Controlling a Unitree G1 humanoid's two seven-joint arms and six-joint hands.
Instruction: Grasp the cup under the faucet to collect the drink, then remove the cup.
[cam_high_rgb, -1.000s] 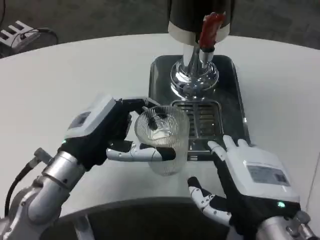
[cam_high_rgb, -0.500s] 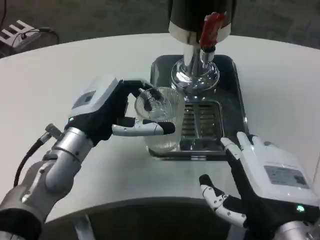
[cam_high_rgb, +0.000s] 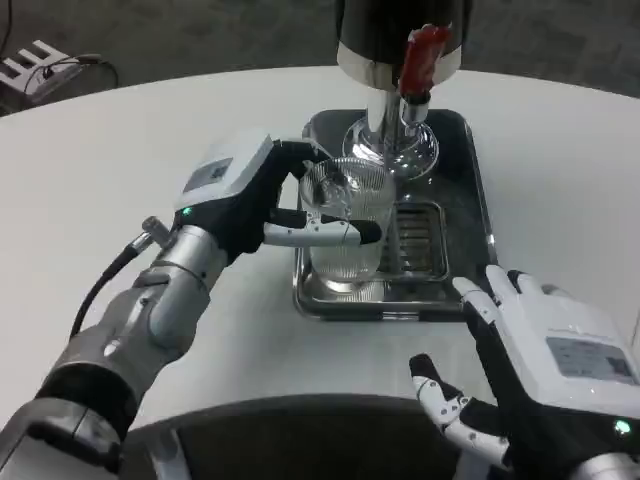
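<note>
left hand (cam_high_rgb: 262, 203) white back plate with grey label, black palm, white-black fingers, green LED, silver ribbed forearm (cam_high_rgb: 150, 315), black cable (cam_high_rgb: 105, 285), right hand (cam_high_rgb: 545, 375) same, label, green LED

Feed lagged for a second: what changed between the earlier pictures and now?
The left hand, still holding the cup, carried it up and right, over the tray toward the faucet. The right hand drew back, still open. Tray and faucet stayed put.

Your left hand (cam_high_rgb: 250, 200) has carried the ribbed cup (cam_high_rgb: 347, 222) forward from the bench's near side to over the drip tray (cam_high_rgb: 455, 290), closer to the red-handled faucet (cam_high_rgb: 420, 62). Your right hand (cam_high_rgb: 545, 375) drew back.
</note>
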